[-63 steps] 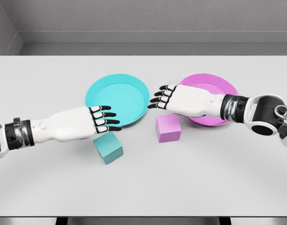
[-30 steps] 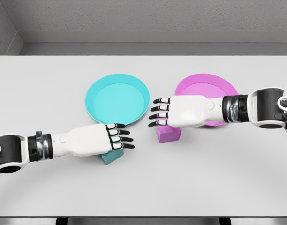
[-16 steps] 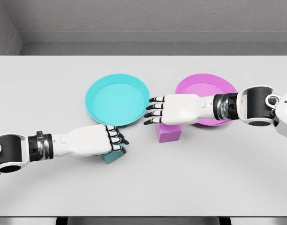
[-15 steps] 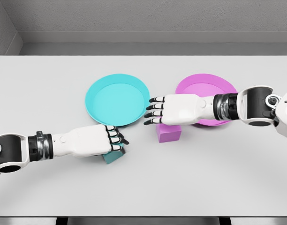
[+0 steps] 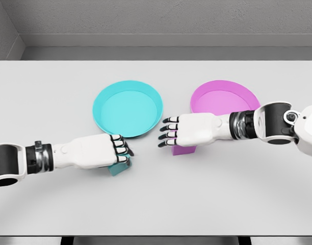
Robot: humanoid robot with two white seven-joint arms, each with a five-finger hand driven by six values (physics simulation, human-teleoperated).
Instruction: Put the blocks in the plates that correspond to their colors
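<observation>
Head view: left hand (image 5: 97, 151), fingers curled on the teal block (image 5: 119, 167) on the counter (image 5: 156, 199), just below the teal plate (image 5: 127, 107). Right hand (image 5: 189, 130), fingers extended and apart, over the pink block (image 5: 184, 149) beside the pink plate (image 5: 222, 98). No legible writing.

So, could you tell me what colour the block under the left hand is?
Teal block, best seen in head view.

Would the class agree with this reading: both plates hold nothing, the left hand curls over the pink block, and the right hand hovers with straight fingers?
Not quite. In the head view the left hand curls over the teal block, not the pink block, which sits under the right hand. The teal plate and pink plate hold nothing.
</observation>
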